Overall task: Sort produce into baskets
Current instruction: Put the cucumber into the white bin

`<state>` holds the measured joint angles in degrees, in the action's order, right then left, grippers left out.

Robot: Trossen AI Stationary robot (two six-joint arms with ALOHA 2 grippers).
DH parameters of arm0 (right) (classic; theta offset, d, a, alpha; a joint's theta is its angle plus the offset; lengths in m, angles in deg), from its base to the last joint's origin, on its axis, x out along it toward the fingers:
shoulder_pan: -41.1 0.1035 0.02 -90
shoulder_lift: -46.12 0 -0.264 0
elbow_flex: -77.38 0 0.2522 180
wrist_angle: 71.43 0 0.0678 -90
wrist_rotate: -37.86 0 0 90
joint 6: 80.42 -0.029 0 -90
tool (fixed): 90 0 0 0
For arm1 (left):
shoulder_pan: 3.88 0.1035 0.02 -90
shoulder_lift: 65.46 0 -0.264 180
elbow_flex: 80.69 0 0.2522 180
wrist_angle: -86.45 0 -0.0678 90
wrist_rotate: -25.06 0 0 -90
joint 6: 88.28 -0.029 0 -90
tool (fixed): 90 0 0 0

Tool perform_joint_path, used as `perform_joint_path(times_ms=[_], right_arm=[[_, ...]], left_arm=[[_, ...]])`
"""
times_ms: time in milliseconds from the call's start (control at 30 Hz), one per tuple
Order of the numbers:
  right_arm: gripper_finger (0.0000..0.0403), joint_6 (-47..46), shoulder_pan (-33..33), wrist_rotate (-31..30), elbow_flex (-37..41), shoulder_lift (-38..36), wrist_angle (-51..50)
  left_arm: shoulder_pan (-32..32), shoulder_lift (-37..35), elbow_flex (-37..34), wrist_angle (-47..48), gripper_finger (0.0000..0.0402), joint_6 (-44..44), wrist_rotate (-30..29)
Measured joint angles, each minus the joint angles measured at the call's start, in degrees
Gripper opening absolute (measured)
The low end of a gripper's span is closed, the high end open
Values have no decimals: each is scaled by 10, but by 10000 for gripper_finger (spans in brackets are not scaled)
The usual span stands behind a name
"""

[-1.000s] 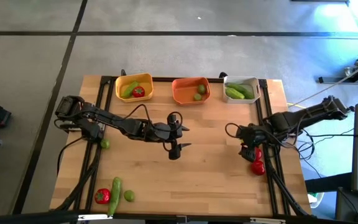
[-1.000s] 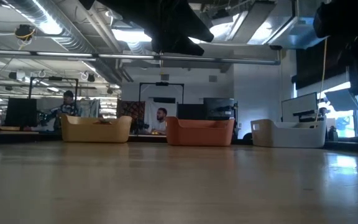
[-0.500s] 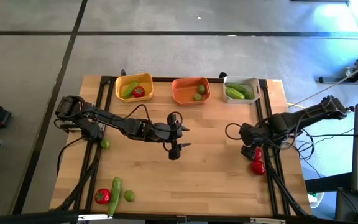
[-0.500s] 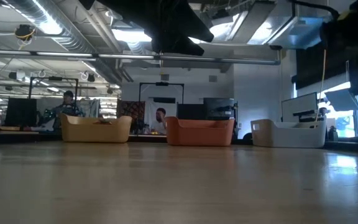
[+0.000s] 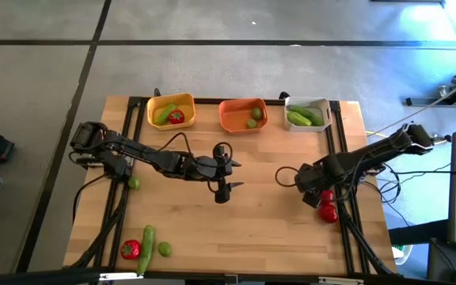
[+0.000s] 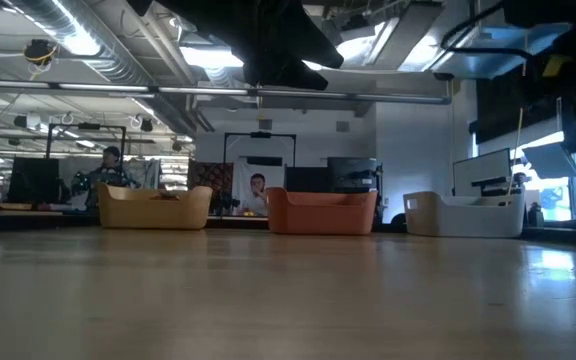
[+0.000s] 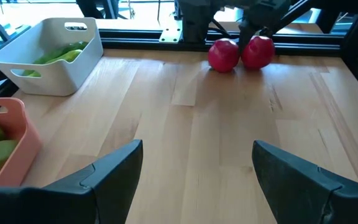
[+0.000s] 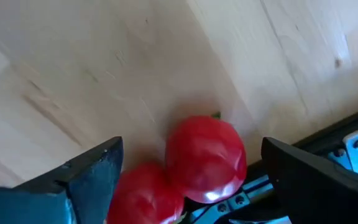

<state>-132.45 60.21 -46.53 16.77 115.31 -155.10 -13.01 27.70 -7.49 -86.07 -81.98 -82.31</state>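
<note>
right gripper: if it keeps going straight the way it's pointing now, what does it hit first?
Most likely the nearer red apple, centred between the open right gripper fingers in its wrist view. A second apple touches it. Depth is unclear, so the gap is hard to judge.

Counted: three baskets at twelve o'clock, namely yellow basket (image 5: pixel 170 110), orange basket (image 5: pixel 243 115) and white basket (image 5: pixel 307 113). Tomatoes, two: one in the yellow basket (image 5: pixel 176 117), one at seven o'clock (image 5: pixel 130 249). Apples, two: both at three o'clock. Two arms present.
</note>
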Motion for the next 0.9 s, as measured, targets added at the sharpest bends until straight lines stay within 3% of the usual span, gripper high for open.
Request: perform_joint_path(times_ms=[400, 667, 900], right_arm=[[370, 14, 0, -34, 0, 28, 1], [369, 35, -4, -109, 0, 28, 41], [369, 63, -21, -156, 0, 28, 61]], left_arm=[[3, -17, 0, 25, 299, 19, -10], [48, -136, 6, 254, 299, 100, -136], [138, -193, 6, 440, 299, 164, -149]])
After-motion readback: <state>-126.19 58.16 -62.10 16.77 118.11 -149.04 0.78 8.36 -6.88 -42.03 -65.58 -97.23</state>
